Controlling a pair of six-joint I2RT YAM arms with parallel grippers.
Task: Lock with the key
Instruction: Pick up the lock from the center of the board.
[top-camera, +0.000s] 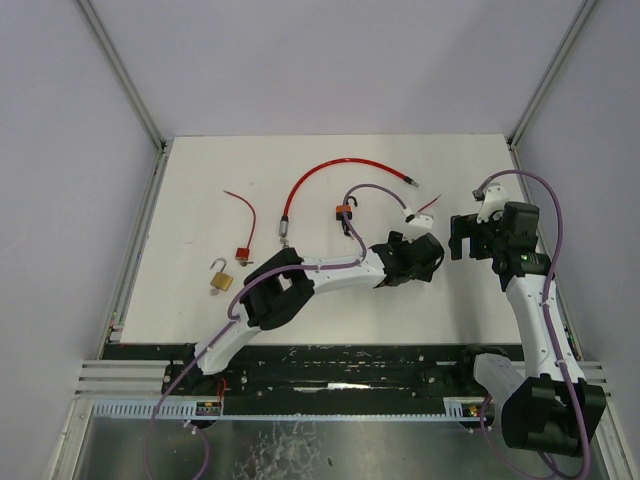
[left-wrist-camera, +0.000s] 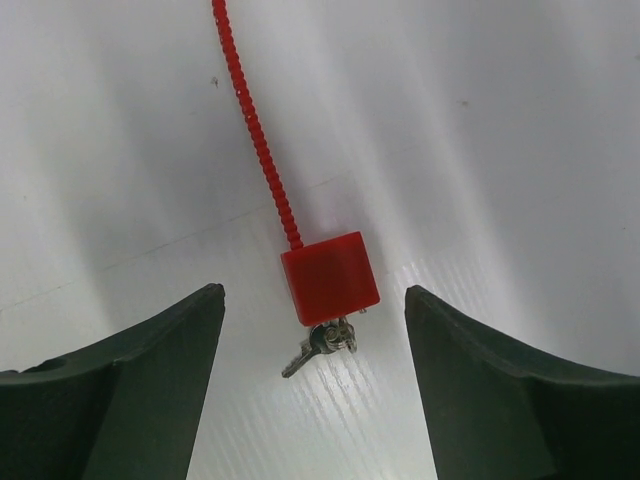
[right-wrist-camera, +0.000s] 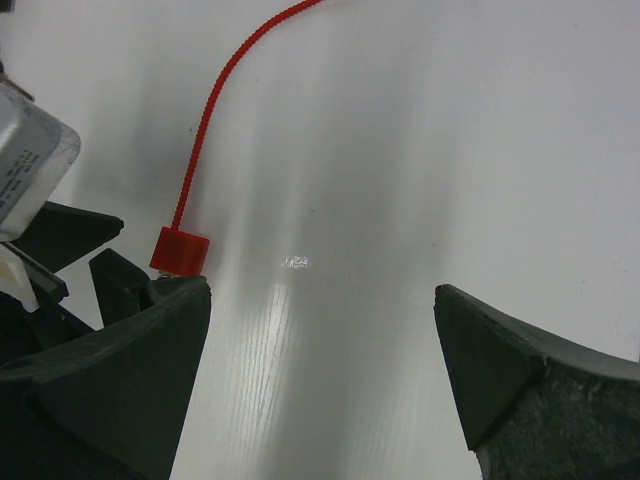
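Observation:
A small red lock (left-wrist-camera: 330, 275) lies on the white table with a bunch of keys (left-wrist-camera: 322, 342) at its near end, one key apparently in its base. A red ribbed cable (left-wrist-camera: 255, 130) runs away from its far end. My left gripper (left-wrist-camera: 313, 298) is open and hangs over the lock, one finger on each side and touching neither lock nor key. In the top view the left gripper (top-camera: 425, 250) hides the lock. My right gripper (right-wrist-camera: 320, 290) is open and empty just to the right, with the red lock (right-wrist-camera: 180, 250) beyond its left finger.
Further left on the table are a brass padlock (top-camera: 221, 277) with its shackle open, a red padlock (top-camera: 243, 255) on a thin red cable, a long red cable (top-camera: 340, 165) with a silver end, and an orange lock (top-camera: 345, 210). The right gripper (top-camera: 460, 240) sits close beside the left one.

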